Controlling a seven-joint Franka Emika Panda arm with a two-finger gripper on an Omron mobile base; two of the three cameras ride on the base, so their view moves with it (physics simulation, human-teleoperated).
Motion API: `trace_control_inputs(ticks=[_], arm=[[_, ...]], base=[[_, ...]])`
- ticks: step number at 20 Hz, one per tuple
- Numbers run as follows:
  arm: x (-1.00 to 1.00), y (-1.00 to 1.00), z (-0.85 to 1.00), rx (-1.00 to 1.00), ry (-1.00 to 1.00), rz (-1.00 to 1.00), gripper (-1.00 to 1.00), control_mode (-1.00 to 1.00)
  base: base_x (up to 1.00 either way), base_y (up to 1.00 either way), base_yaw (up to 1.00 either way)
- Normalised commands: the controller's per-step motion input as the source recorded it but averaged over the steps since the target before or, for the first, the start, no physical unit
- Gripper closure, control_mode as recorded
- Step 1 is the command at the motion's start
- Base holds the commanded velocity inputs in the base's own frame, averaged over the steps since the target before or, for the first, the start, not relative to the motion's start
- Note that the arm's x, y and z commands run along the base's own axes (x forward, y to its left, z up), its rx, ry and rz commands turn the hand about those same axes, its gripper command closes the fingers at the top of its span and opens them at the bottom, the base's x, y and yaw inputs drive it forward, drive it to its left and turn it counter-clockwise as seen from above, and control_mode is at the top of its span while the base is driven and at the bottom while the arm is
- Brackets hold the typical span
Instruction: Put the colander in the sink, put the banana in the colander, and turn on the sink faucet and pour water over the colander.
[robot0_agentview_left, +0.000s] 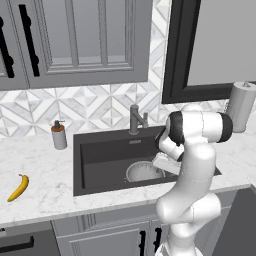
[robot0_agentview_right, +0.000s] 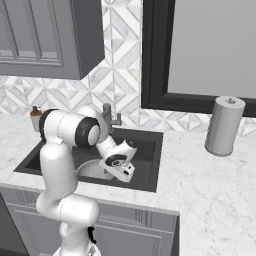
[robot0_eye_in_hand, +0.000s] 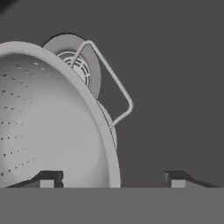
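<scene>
The silver colander (robot0_agentview_left: 144, 171) sits upright on the floor of the black sink (robot0_agentview_left: 100, 160), right of centre. My gripper (robot0_eye_in_hand: 113, 179) hangs low over its right edge with the fingers spread wide, so it is open. In the hand view the colander (robot0_eye_in_hand: 48, 127) has its rim and wire handle between the two fingertips, and neither pad presses on it. The yellow banana (robot0_agentview_left: 19, 187) lies on the marble counter far to the left of the sink. The grey sink faucet (robot0_agentview_left: 135, 119) stands behind the basin, and I see no water running.
A soap dispenser (robot0_agentview_left: 59, 135) stands on the counter left of the faucet. A paper towel roll (robot0_agentview_right: 225, 126) stands at the right near the dark window frame. The steel drain (robot0_eye_in_hand: 72, 61) lies just beyond the colander. Cabinets hang above.
</scene>
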Motion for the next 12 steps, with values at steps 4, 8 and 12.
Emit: trace_control_inputs(ticks=[4,8,12], arm=[[-0.15,-0.08,0.94,0.0,-0.08,-0.05,-1.0,-1.0],[-0.04,-0.1,1.0,0.0,-0.14,-0.01,-1.0,-1.0],[-0.11,-0.06,1.0,0.0,-0.18,0.0,-1.0,-1.0]], base=[[0.0,0.0,0.0],[0.0,0.0,0.0],[0.0,0.0,0.0]])
